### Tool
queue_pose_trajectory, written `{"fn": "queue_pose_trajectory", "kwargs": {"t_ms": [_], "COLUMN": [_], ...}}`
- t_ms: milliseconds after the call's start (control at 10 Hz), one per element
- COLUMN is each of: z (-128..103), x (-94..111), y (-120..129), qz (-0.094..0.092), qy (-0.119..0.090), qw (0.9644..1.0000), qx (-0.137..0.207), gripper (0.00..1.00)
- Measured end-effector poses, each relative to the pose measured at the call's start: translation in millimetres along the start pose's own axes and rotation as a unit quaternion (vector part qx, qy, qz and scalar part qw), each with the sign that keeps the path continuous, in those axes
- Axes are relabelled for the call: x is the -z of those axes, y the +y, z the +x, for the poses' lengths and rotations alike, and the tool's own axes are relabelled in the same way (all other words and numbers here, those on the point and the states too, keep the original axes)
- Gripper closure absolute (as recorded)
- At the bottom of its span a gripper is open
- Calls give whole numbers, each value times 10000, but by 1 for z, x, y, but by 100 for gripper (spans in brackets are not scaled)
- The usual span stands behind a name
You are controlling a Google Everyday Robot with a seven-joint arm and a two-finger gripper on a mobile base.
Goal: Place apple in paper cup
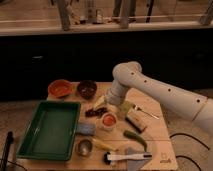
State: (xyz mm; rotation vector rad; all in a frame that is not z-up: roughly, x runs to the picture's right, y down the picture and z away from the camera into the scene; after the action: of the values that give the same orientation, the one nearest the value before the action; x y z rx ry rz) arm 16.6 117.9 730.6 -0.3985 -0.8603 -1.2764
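apple (108, 119) sits in paper cup (108, 126), well in from table (161, 134) edges; hand (112, 106) hovers just above, grip cannot be told.

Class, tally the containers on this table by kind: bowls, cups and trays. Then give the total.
Bowls: 2, the orange bowl and the dark brown bowl
Cups: 2, the paper cup and the metal cup
Trays: 1, the green tray
Total: 5
The gripper is just above the paper cup.
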Motion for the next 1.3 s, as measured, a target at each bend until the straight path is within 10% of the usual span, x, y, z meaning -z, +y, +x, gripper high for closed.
{"fn": "queue_pose_trajectory", "kwargs": {"t_ms": [1300], "z": [-5], "x": [1], "y": [1], "qz": [31], "qy": [135], "qw": [9999], "qx": [28], "gripper": [20]}}
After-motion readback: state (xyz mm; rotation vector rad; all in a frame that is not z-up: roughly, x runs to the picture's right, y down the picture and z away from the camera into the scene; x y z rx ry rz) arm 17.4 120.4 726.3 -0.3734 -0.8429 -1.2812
